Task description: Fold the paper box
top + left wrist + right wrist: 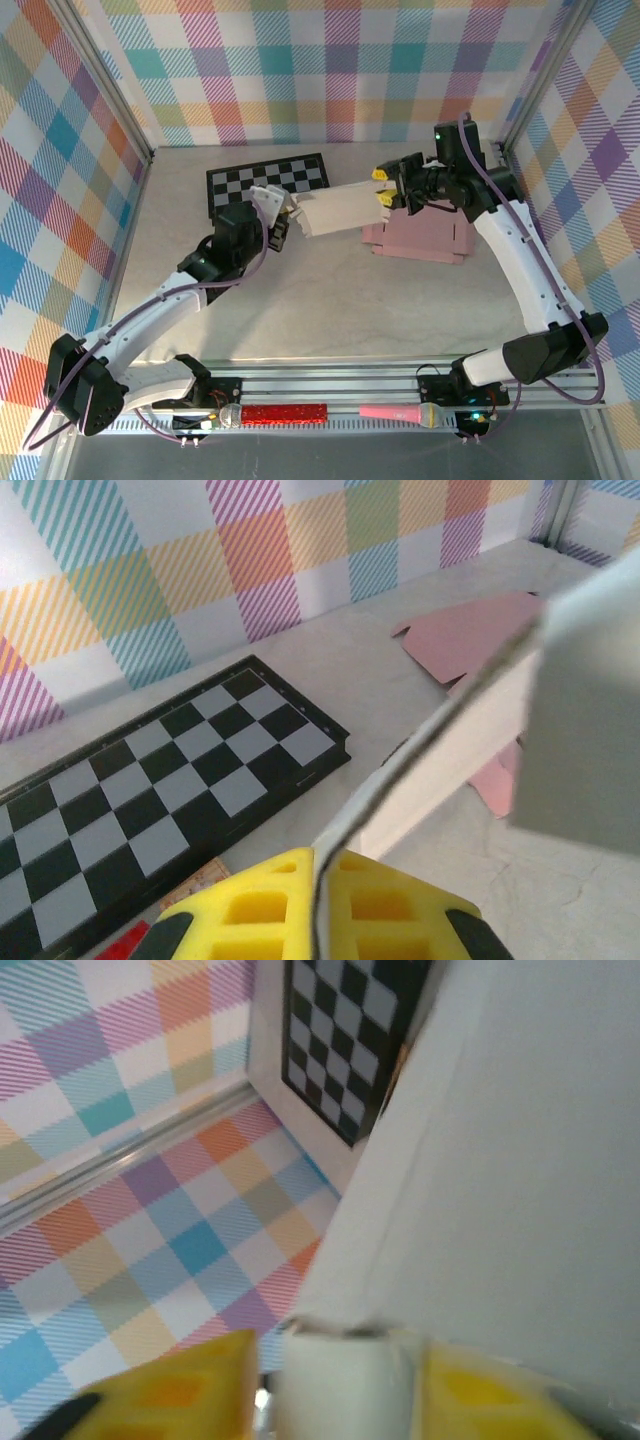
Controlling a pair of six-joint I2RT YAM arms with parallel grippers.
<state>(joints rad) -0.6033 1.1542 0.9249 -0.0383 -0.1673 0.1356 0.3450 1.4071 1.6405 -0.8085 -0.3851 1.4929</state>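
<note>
One white paper box hangs aloft. The left gripper clamps its edge tight; the right gripper straddles it, half open.

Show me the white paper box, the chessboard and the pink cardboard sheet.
white paper box [340, 210], top external view, its top face.
chessboard [292, 177], top external view, checkered surface.
pink cardboard sheet [425, 238], top external view, flat middle.
</note>
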